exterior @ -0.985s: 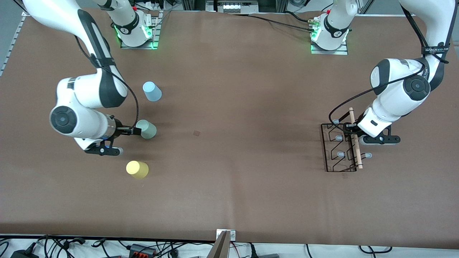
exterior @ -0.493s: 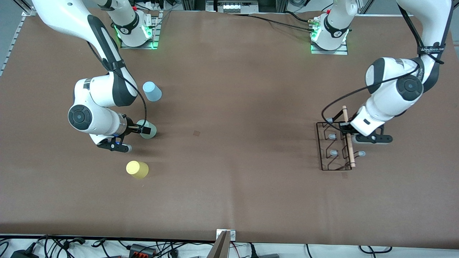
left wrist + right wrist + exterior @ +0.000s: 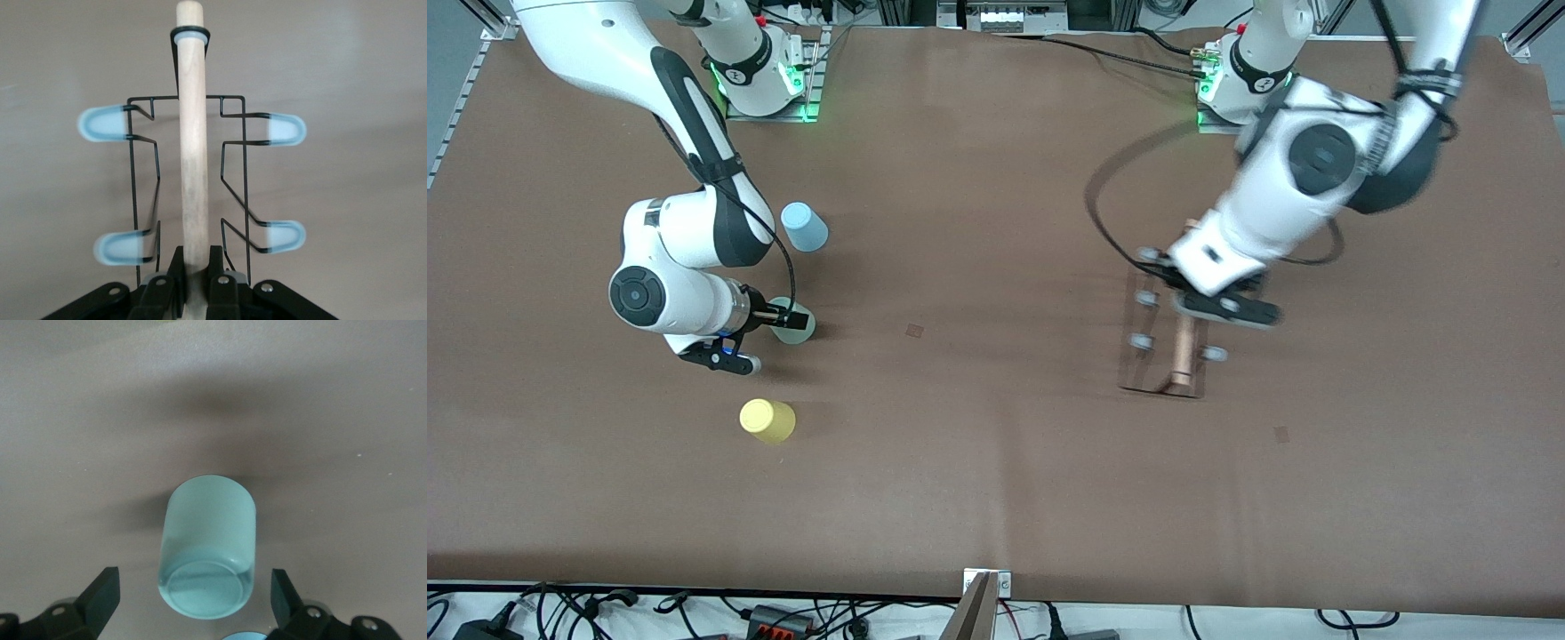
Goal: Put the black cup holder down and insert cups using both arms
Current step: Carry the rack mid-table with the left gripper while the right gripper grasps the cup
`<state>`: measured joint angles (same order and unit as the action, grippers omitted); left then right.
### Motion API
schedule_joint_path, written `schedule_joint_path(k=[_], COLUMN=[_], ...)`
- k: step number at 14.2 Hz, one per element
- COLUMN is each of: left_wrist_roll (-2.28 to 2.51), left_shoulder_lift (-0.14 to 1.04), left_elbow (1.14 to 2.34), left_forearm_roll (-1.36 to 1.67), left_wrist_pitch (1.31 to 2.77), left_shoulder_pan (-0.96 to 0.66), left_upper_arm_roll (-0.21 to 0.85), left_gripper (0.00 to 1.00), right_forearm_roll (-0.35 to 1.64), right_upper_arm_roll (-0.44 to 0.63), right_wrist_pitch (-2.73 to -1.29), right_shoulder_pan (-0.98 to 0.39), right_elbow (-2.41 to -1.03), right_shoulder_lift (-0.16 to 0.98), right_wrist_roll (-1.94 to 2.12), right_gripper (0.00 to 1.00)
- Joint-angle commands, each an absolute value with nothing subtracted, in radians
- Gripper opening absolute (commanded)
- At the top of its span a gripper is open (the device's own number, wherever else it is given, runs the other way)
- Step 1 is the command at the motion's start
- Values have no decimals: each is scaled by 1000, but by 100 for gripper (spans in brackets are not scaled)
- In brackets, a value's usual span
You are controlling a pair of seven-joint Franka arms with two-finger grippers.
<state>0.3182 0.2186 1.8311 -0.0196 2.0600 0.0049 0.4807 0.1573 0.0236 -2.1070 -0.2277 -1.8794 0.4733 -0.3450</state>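
Note:
My left gripper (image 3: 1193,311) is shut on the light wooden rod handle (image 3: 192,133) of the black cup holder (image 3: 1165,342) and holds the rack over the table between the middle and the left arm's end. In the left wrist view the wire rack (image 3: 235,167) and its light-blue-tipped pegs hang below my left gripper (image 3: 195,267). My right gripper (image 3: 783,317) is open around the mint green cup (image 3: 795,325), which stands on the table. In the right wrist view this cup (image 3: 208,540) sits between the spread fingers of my right gripper (image 3: 193,590), apart from both.
A light blue cup (image 3: 804,227) stands farther from the front camera than the mint one, beside the right arm's wrist. A yellow cup (image 3: 767,420) stands nearer to the front camera. The brown table (image 3: 978,427) spreads between the two arms.
My left arm has lifted the rack and carried it toward the table's middle. My right gripper has slid forward so that its open fingers now flank the mint cup.

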Motion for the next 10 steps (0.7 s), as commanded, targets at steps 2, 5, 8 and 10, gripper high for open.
schedule_joint_path(k=[2, 5, 8, 10], left_wrist_roll=[503, 619, 776, 834], left_shoulder_lift=[378, 509, 639, 701], left_elbow=[1634, 1505, 1396, 1341], left_forearm_roll=[-31, -61, -188, -244], left_wrist_pitch=[2031, 2040, 2048, 2048], left_shoulder_pan=[-148, -271, -360, -400], left_upper_arm_roll=[494, 483, 483, 482], left_gripper=[1, 3, 3, 3], right_forearm_roll=[176, 178, 178, 178], right_upper_arm_roll=[20, 20, 21, 21], right_wrist_pitch=[-2126, -2129, -2117, -2096], right_shoulder_pan=[-229, -226, -224, -218], right_elbow=[-1885, -1882, -1862, -1823], right_shoulder_lift=[492, 509, 506, 503], right_wrist_roll=[-357, -357, -356, -341], right_gripper=[100, 100, 63, 31])
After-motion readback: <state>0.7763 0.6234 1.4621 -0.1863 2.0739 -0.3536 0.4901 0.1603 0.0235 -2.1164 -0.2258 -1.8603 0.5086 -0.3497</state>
